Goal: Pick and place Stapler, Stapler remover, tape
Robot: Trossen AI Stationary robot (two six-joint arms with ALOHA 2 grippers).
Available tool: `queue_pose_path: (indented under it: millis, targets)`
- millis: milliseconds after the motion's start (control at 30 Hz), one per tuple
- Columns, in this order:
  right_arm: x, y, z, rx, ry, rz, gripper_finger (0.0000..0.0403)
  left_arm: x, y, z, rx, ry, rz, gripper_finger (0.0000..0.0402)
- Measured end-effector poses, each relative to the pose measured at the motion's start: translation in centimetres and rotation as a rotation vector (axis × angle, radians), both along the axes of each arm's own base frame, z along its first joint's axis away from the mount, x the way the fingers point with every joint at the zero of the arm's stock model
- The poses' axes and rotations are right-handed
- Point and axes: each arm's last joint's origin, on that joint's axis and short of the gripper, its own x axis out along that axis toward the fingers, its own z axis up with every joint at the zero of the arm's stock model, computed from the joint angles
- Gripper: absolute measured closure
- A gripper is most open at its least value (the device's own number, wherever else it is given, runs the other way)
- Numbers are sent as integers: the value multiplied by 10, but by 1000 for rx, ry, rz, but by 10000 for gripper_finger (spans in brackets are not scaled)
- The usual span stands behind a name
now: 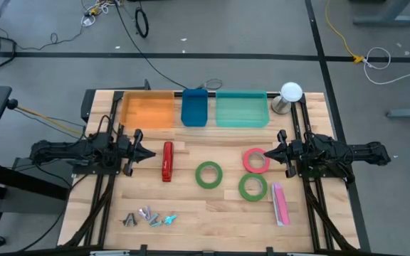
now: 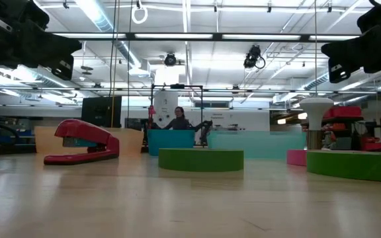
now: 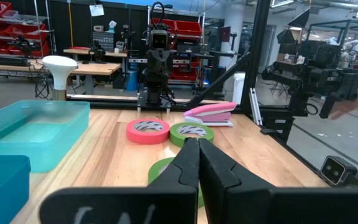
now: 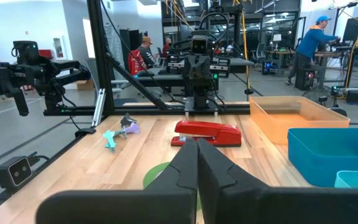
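Observation:
A red stapler lies on the wooden table just in front of my left gripper. That gripper is shut and points level toward the table's middle. A pink stapler lies at the near right. Several small staple removers lie at the near left. Two green tape rolls and a red-pink tape roll lie flat in the middle. My right gripper is shut and level, hanging above the table beside the red-pink roll. Both grippers hold nothing.
Three trays stand along the far edge: orange, blue and teal. A white mushroom-shaped object stands at the far right corner. Bare wood lies between the removers and the pink stapler. People show in the room beyond.

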Motion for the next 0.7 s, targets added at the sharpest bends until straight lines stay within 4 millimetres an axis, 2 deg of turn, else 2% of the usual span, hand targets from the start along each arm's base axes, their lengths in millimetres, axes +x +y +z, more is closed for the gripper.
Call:
queue_pose_path:
  millis: [267, 467, 700]
  targets:
    - [0, 0, 0, -4, 0, 0, 401, 0, 0, 0, 0, 0, 0, 399]
    - [0, 0, 0, -99, -14, -5, 401, 0, 0, 0, 0, 0, 0, 399]
    - [0, 0, 5, -34, -61, -2, 401, 0, 0, 0, 0, 0, 0, 399]
